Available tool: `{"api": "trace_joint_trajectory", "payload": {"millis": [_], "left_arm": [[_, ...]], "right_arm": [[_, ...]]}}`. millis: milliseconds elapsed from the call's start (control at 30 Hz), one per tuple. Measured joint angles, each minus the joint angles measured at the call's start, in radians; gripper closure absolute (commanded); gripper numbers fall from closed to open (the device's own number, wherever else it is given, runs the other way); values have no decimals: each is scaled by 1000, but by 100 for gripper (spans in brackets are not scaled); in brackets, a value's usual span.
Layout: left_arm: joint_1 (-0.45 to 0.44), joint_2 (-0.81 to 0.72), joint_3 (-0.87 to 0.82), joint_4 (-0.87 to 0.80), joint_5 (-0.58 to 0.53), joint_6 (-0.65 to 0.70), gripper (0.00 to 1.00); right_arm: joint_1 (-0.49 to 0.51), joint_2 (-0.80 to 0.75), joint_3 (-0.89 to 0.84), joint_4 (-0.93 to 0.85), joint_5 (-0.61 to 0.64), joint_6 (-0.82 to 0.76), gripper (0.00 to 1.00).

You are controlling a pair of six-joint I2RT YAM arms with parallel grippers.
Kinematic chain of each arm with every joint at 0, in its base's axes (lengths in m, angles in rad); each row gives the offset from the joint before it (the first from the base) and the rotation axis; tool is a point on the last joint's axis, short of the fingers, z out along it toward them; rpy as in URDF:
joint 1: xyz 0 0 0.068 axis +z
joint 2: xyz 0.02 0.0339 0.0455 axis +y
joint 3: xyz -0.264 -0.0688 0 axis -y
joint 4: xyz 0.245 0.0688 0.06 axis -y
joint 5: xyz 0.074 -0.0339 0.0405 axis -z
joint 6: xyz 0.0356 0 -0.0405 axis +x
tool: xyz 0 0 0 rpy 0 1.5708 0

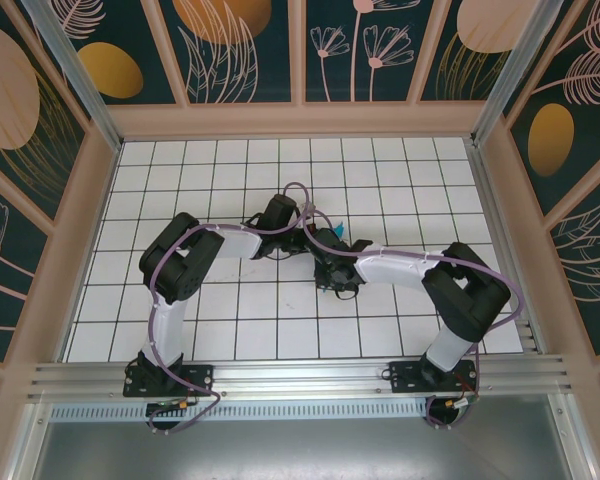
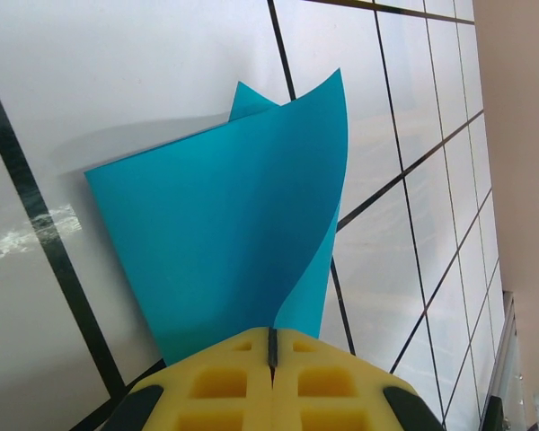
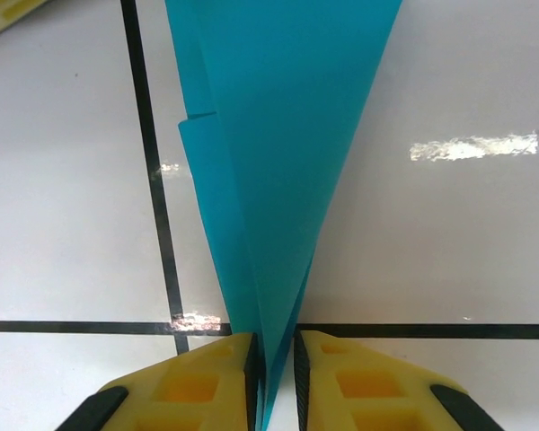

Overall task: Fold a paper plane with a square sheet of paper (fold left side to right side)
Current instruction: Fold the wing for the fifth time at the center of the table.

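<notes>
Taking hold of paper [image 2: 225, 233] from both ends: left gripper [image 2: 272, 341] clenched on one edge, right gripper [image 3: 274, 346] closing on the pointed tip (probably to hold layers aligned).

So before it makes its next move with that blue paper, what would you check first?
1. Left gripper shut on the teal paper: ok.
2. Right gripper pinching the paper's narrow tip: not yet, still closing.
3. Layers lying flat together: not ok, the top flap curls away from the layer beneath in the left wrist view.
4. Edges lined up: cannot tell; a stepped edge shows in the right wrist view.
5. Paper lifted off the table: cannot tell.
</notes>
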Motion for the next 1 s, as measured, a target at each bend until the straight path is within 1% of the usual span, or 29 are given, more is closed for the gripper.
{"api": "trace_joint_trajectory", "payload": {"millis": [300,767,800,1000], "left_arm": [[6,1,0,-1,0,1,100],[6,50,45,-46,4,32,100],[6,51,45,-46,4,34,100],[6,52,46,-45,4,34,100]], "right_arm": [[16,0,11,-21,11,11,88],[19,7,11,-26,27,11,87],[20,7,11,-26,29,11,86],[21,0,11,-29,28,0,73]]}}
